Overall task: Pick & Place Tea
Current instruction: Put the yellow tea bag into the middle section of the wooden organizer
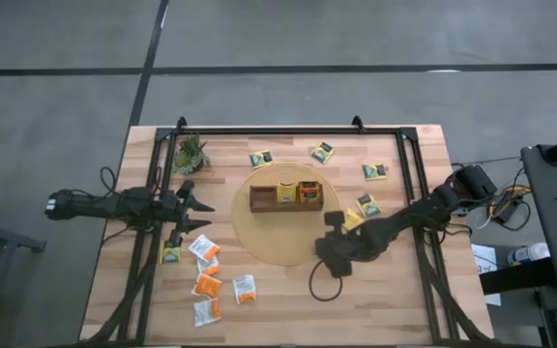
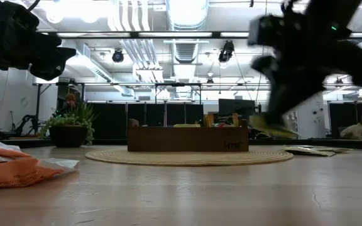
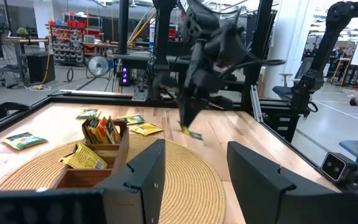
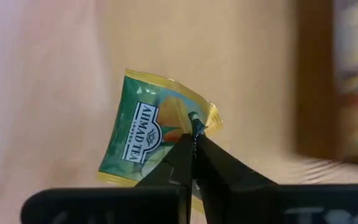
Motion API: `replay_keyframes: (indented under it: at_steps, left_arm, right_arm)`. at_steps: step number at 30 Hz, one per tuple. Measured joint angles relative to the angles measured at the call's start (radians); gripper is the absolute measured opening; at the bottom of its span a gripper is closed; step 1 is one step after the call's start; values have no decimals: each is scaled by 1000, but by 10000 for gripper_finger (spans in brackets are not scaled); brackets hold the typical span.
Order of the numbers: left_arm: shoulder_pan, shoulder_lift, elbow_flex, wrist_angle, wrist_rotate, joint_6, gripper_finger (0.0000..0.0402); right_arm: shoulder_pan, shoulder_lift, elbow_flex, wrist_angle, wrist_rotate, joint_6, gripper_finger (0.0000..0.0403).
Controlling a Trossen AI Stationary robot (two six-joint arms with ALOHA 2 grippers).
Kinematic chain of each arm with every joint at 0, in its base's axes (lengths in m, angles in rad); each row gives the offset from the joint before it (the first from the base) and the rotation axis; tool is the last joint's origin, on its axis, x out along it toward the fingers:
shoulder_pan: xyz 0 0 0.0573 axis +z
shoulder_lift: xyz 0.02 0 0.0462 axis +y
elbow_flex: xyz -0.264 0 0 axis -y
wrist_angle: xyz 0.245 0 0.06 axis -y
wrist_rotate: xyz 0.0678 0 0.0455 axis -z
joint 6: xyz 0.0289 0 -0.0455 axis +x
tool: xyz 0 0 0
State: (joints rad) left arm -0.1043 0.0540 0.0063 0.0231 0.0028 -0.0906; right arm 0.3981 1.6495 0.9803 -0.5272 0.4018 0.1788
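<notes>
Held sachet [image 4: 151, 140]: green-yellow, printed "AHMAD TEA LONDON", just right of wooden tray [image 1: 288, 197]
Right gripper [image 4: 193, 144]: pinched closed on sachet
Left gripper [image 1: 197, 214]: fingers wide, left of tray

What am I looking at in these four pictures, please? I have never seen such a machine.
Two robot arms work at a wooden table. One picture looks down from above, one looks level across the table, and one comes from each arm's wrist. A round mat carries a wooden tray with some tea sachets in it; more sachets and a small plant lie around. The right gripper has its jaws shut on a green and yellow sachet. The left gripper waits with jaws open.
</notes>
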Motion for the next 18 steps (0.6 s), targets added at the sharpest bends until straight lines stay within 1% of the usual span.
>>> replay_keyframes:
  at_steps: [6, 9, 11, 15, 18]
  left_arm:
    - [0, 0, 0, 0, 0, 0, 167]
    - [0, 0, 0, 0, 0, 0, 167]
    - [0, 0, 0, 0, 0, 0, 167]
    - [0, 2, 0, 0, 0, 0, 167]
    - [0, 4, 0, 0, 0, 0, 167]
  right_arm:
    - [-9, -1, 87, 12, 308, -207, 12]
    - [-27, 19, 125, 42, 434, -289, 12]
    - [-46, 52, 154, 43, 483, -350, 12]
    - [-83, 147, 218, 43, 535, -446, 12]
    - [-107, 218, 267, 45, 623, -486, 12]
